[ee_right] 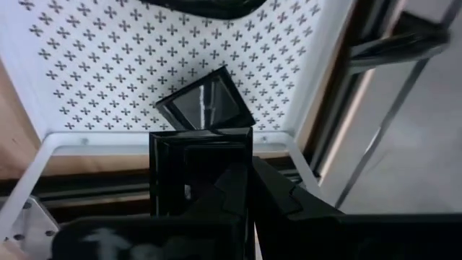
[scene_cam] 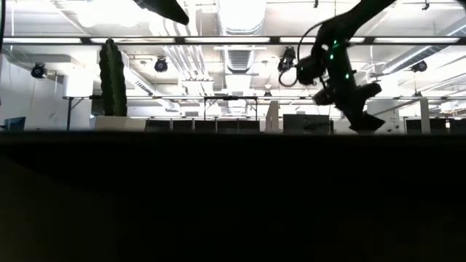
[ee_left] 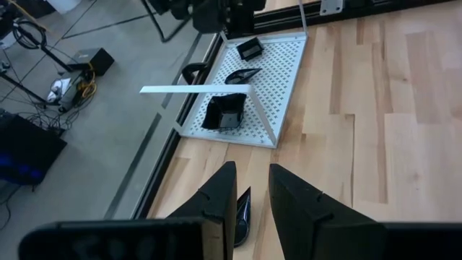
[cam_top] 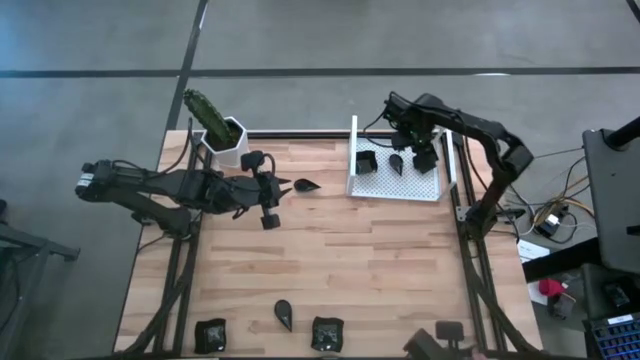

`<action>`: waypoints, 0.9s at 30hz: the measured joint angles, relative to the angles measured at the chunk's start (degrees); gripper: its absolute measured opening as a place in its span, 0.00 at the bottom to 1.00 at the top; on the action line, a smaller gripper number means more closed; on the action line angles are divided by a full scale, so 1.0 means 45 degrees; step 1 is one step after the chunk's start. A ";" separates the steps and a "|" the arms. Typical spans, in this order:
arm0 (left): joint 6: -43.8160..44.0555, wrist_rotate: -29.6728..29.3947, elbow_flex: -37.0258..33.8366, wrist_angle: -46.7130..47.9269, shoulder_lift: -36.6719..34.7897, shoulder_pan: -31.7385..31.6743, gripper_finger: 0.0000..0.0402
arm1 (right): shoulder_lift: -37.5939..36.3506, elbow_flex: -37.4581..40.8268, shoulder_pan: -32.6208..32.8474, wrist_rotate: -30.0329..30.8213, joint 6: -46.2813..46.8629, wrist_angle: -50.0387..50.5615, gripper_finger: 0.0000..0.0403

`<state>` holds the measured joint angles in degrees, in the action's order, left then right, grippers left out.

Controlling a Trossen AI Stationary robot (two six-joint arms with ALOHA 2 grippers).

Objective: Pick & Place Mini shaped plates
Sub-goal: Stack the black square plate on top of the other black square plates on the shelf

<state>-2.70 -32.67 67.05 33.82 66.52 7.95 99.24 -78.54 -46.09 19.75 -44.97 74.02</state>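
The right gripper point(cam_top: 428, 152) hangs over the far right part of the white perforated tray point(cam_top: 398, 190), which sits at the far right of the wooden table point(cam_top: 330, 250). Its jaws are pressed together on a square mini plate point(ee_right: 201, 177), held on edge against the fingers; in the right wrist view a second square plate point(ee_right: 206, 101) lies on the tray just beyond the held one. From above, the tray holds a square plate point(cam_top: 366, 161) at its left and a teardrop plate point(cam_top: 397, 162) near the middle, with the right gripper covering the spot further right. The left gripper point(cam_top: 281, 186) hangs high over the table at far centre-left, pointing right toward the tray, its fingers point(ee_left: 216, 198) standing apart with a narrow gap between them and nothing held. A teardrop plate point(cam_top: 305, 185) lies on the wood just beyond its fingertips, partly seen between the fingers in the left wrist view. Three more plates rest along the near edge of the table: a square one point(cam_top: 210, 334) at the left, a teardrop one point(cam_top: 284, 314) beside it, and another square one point(cam_top: 326, 333) near the centre. A white hexagonal pot with a green cactus point(cam_top: 222, 133) stands at the far left corner, just behind the left arm. The low view shows the right arm, the left gripper's tip and the cactus in silhouette above the dark table edge.
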 joint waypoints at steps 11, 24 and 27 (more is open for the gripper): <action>0.0006 0.0000 0.0000 0.0000 0.0000 -0.0359 0.19 | 0.1188 0.0005 -0.0378 0.0650 0.1017 -0.0157 0.02; -0.0008 0.0000 0.0000 0.0001 0.0000 -0.0547 0.19 | 0.2456 0.0010 -0.0514 0.1255 0.1498 -0.0296 0.02; -0.0009 0.0000 0.0000 0.0002 0.0000 -0.0582 0.19 | 0.2769 0.0010 -0.0524 0.1321 0.1304 -0.0291 0.02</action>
<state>-2.74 -32.67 67.05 33.83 66.52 5.33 111.70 -78.50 -48.45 25.69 -39.11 72.71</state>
